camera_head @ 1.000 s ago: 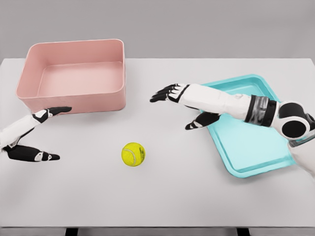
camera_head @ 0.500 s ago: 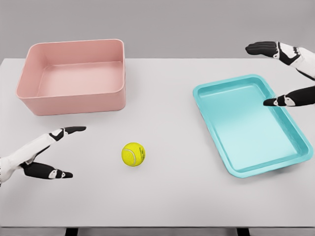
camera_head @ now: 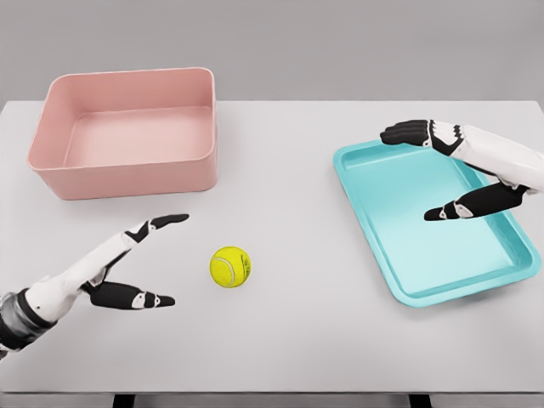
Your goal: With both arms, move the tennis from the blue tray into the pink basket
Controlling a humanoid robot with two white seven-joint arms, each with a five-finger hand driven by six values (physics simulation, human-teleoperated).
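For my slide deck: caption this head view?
Open left hand nears yellow tennis ball on white table; open right hand above empty turquoise tray.

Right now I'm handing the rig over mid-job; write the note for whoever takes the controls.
Left hand: open, holding nothing, low over the table, just left of the tennis ball, fingers pointing toward it.
Right hand: open, holding nothing, above the blue tray.
The ball lies on the table between tray and pink basket, touching neither.
The basket holds nothing.
Done: ball is out of the tray.
Left: left hand grasps the ball and drops it into the basket.
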